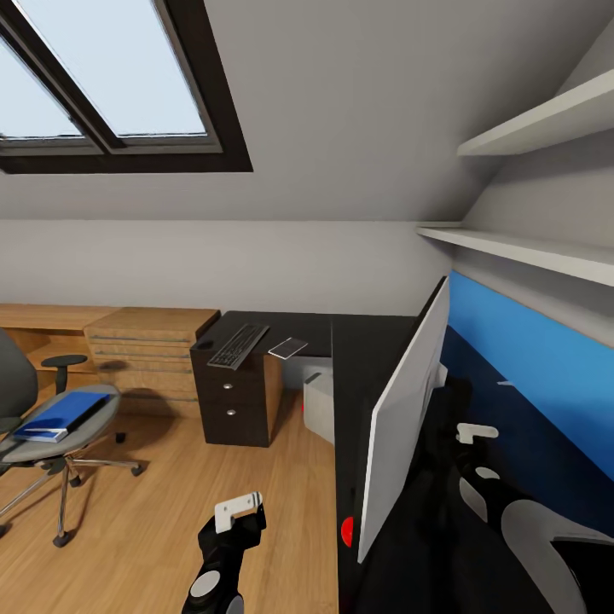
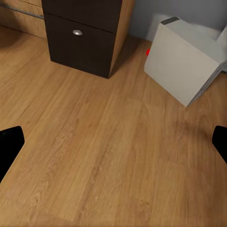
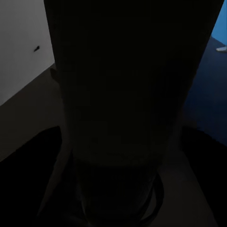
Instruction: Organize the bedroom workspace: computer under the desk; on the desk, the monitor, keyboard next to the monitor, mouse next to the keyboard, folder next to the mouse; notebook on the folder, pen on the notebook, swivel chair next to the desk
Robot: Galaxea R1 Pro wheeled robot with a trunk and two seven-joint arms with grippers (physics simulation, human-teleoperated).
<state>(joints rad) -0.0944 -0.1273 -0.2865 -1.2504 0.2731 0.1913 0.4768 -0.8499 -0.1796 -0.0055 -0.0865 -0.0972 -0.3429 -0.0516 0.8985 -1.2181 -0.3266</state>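
The black desk (image 1: 358,358) carries the monitor (image 1: 401,418), seen edge-on with its white back toward me. At its far end lie the keyboard (image 1: 237,345), the grey notebook (image 1: 288,347) and the dark mouse (image 1: 203,344). The grey computer (image 1: 317,402) (image 2: 184,61) stands on the floor under the desk. The blue folder (image 1: 64,415) rests on the swivel chair (image 1: 51,443) at left. My left gripper (image 1: 240,510) hangs open over the floor. My right gripper (image 1: 467,437) is behind the monitor, right at its black stand (image 3: 123,94). A thin white sliver (image 3: 221,48), possibly the pen, lies by the blue wall.
A dark three-drawer unit (image 1: 230,396) (image 2: 85,35) holds up the desk's far end, with a light wooden drawer cabinet (image 1: 145,354) beside it. White shelves (image 1: 529,247) run above the blue wall panel (image 1: 546,375). Open wood floor (image 1: 170,512) lies between chair and desk.
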